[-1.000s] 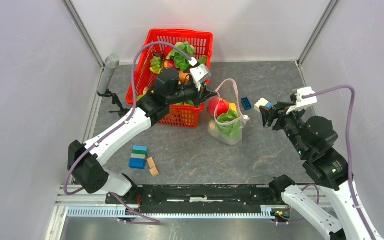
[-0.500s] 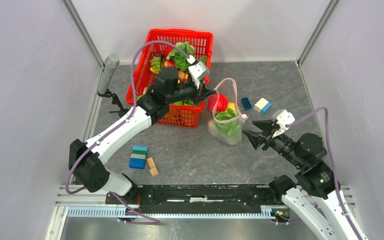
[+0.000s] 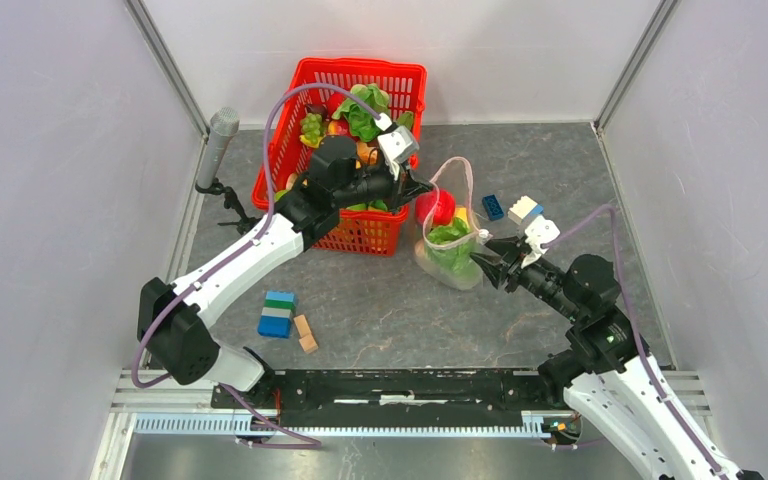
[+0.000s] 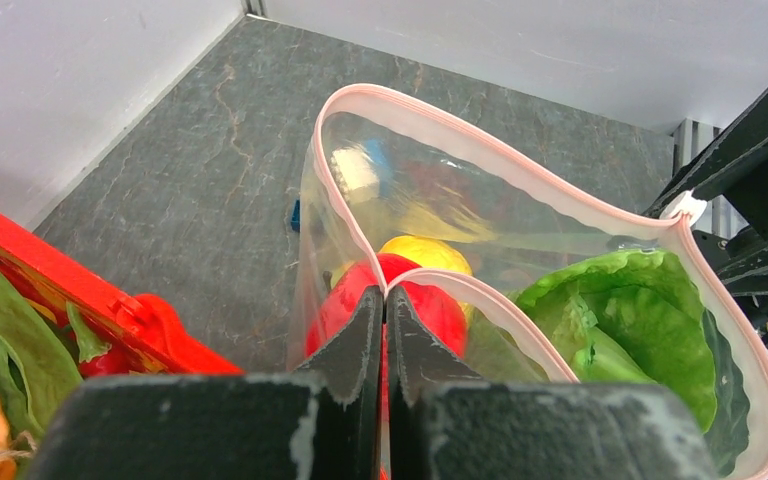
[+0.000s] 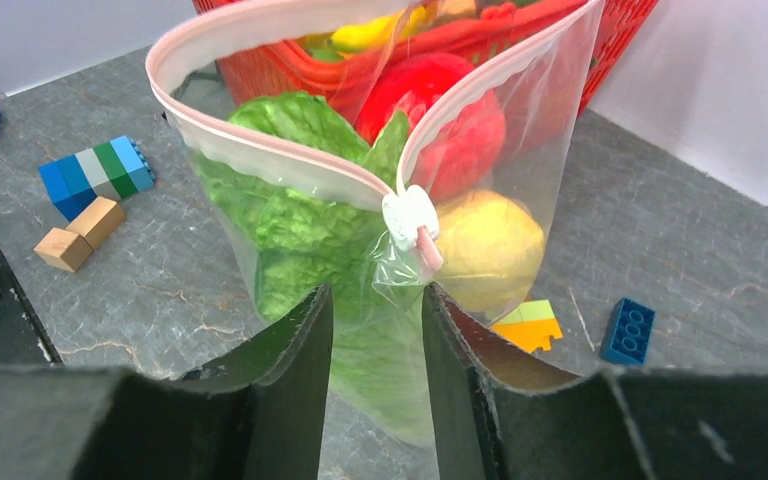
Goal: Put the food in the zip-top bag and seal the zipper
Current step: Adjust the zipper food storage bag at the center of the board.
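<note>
White arms (image 3: 250,255), black joints (image 3: 182,345); looping lilac cables (image 3: 320,86)

Red mesh basket (image 3: 359,66) stands toward the far left of the grey marbled counter (image 3: 380,310). A grey microphone (image 3: 218,140) on a small black stand is just left of it. Near side: striped block (image 3: 277,314) (blue, white, green layers), with two tan wooden blocks (image 3: 306,334) just beside it. Right of centre, a blue brick (image 3: 492,207) lies near a white-and-blue brick (image 3: 524,209).
</note>
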Motion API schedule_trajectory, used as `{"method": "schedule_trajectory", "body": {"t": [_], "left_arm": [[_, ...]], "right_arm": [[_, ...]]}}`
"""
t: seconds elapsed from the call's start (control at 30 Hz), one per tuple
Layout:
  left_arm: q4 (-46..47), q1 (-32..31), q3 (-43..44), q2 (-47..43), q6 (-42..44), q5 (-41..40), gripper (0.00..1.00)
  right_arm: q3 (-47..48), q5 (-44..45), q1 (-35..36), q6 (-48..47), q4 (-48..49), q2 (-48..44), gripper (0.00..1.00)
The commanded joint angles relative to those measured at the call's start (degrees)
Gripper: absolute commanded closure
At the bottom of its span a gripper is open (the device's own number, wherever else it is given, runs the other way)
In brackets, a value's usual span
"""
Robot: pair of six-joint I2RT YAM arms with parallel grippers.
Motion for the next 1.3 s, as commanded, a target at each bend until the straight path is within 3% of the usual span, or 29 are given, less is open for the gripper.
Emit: {"method": "schedule_trajectory", "body": {"t": [0.0, 0.13, 0.23, 0.37, 0.47, 0.53, 0.6, 0.77, 1.07, 1.13, 1.27], "left_arm": [[2.2, 0.2, -0.2, -1.1, -1.4, 1.8, 0.98], [2.1, 0.2, -0.3, -1.1, -1.4, 2.0, 0.98], [2.1, 0.2, -0.3, -1.3, -1.4, 2.3, 0.98], [2.1, 0.2, -0.4, -1.4, -1.7, 2.5, 0.98], [2.1, 0.2, -0.6, -1.7, -1.8, 2.6, 0.98], [2.1, 0.2, -0.9, -1.9, -1.7, 2.3, 0.98], [2.0, 0.2, -1.0, -2.0, -1.7, 2.3, 0.98], [2.0, 0.2, -0.9, -2.1, -1.8, 2.5, 0.98], [2.0, 0.2, -1.0, -1.9, -2.1, 3.4, 0.98], [2.1, 0.2, -0.9, -1.9, -2.1, 3.4, 0.98], [2.0, 0.2, -0.8, -1.6, -2.2, 3.4, 0.98]], "right_arm": [[0.6, -1.5, -0.1, -1.8, 5.7, -0.4, 0.58], [0.7, -2.7, -0.1, -1.9, 6.5, -0.7, 0.59], [1.0, -2.8, -0.1, -1.8, 6.7, 0.2, 0.73], [0.4, -2.4, -0.1, -1.6, 8.1, 1.0, 0.74], [-0.1, -3.2, -0.1, -1.3, 9.0, 0.7, 0.81], [-0.3, -3.4, -0.1, -1.1, 9.2, 0.3, 0.77], [0.0, -2.8, -0.1, -1.1, 8.3, 0.1, 0.65], [1.3, -2.7, -0.1, -2.4, 6.7, 1.2, 0.62], [1.1, -5.6, -0.1, -4.1, 8.7, 2.1, 0.72], [1.2, -6.8, 0.0, -4.1, 9.2, 2.2, 0.78], [0.9, -6.2, -0.1, -3.8, 9.2, 1.9, 1.00]]}}
